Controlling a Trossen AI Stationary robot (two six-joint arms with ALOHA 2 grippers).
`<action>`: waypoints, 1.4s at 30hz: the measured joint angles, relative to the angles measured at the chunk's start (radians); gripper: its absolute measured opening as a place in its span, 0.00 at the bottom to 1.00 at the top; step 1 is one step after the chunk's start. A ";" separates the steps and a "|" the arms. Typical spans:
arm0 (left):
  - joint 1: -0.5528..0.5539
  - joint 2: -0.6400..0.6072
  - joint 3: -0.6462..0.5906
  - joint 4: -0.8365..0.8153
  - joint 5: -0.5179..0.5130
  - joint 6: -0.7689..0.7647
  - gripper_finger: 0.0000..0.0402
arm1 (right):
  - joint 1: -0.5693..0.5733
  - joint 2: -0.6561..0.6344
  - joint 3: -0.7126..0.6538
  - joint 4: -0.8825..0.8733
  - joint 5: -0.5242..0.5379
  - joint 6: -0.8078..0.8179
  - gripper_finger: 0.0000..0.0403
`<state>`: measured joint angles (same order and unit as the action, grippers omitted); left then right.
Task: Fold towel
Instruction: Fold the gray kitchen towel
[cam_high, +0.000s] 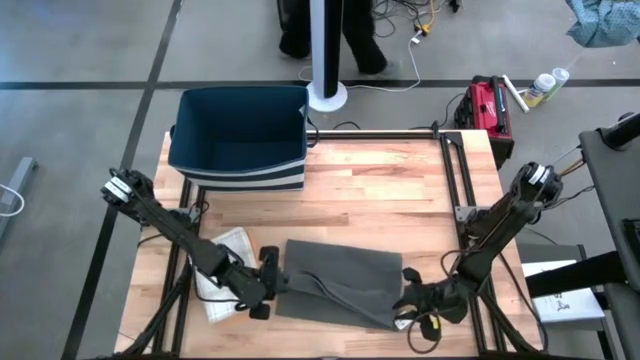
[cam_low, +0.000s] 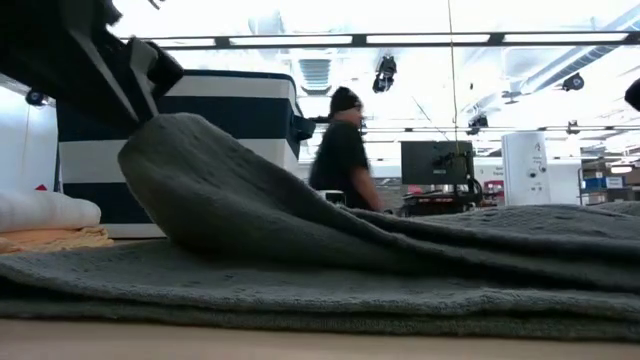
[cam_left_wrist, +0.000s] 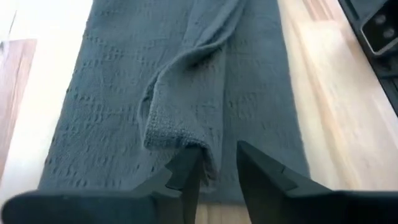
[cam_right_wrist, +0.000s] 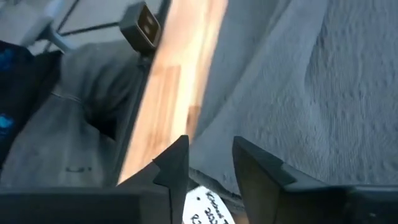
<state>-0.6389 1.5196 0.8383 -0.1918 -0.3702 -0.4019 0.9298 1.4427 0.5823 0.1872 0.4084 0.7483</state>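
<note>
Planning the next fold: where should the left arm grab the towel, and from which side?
Take the raised fold at the grey towel's left end, right in front of the left gripper, whose jaws stand open. That edge curls up off the layer beneath, so a finger could likely slip under. Come in from the left, low along the table. The right gripper sits at the opposite end.

towel (cam_left_wrist: 112, 118): dark grey, textured weave, lies flat on table, runs away from camera
fold: raised ridge of cloth runs down the middle, ends in a lifted hem edge just ahead of fingers
left gripper (cam_left_wrist: 217, 168): two dark fingers (cam_left_wrist: 264, 177) parted, narrow gap, towel edge sits by the gap against one finger, grip unclear
table (cam_left_wrist: 336, 106): light wood, bare strip beside towel
corner: dark metal frame part at table edge
</note>
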 joint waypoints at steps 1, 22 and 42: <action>-0.005 0.000 0.016 -0.029 0.002 0.000 0.25 | 0.000 -0.012 0.000 -0.001 0.001 -0.001 0.30; -0.068 0.110 0.064 0.014 -0.172 0.115 0.27 | -0.001 0.149 0.019 0.037 0.088 0.010 0.35; 0.125 0.177 0.231 -0.314 -0.078 -0.031 0.28 | -0.015 0.188 0.048 0.035 0.082 -0.033 0.35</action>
<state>-0.5139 1.6964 1.0697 -0.5057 -0.4479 -0.4325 0.9144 1.6310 0.6308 0.2219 0.4905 0.7154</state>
